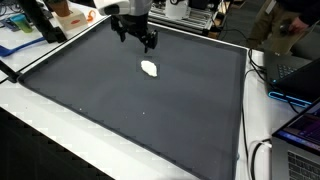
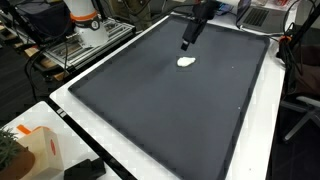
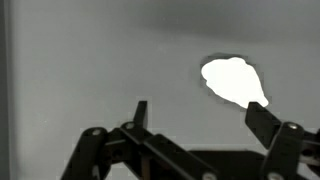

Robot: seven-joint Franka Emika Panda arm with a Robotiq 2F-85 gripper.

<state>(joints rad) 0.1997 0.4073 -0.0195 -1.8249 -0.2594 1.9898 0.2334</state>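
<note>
A small white lump lies on the dark grey mat, shown too as the white lump on the mat. My gripper hangs above the mat's far part, a little behind the lump, and appears again as the gripper just above the lump. In the wrist view the lump lies ahead, close to the right fingertip, while the gripper stands open with nothing between its fingers.
White table borders surround the mat. Laptops and cables sit on one side. An orange and white box stands near a corner, and boxes and clutter lie beyond the far edge.
</note>
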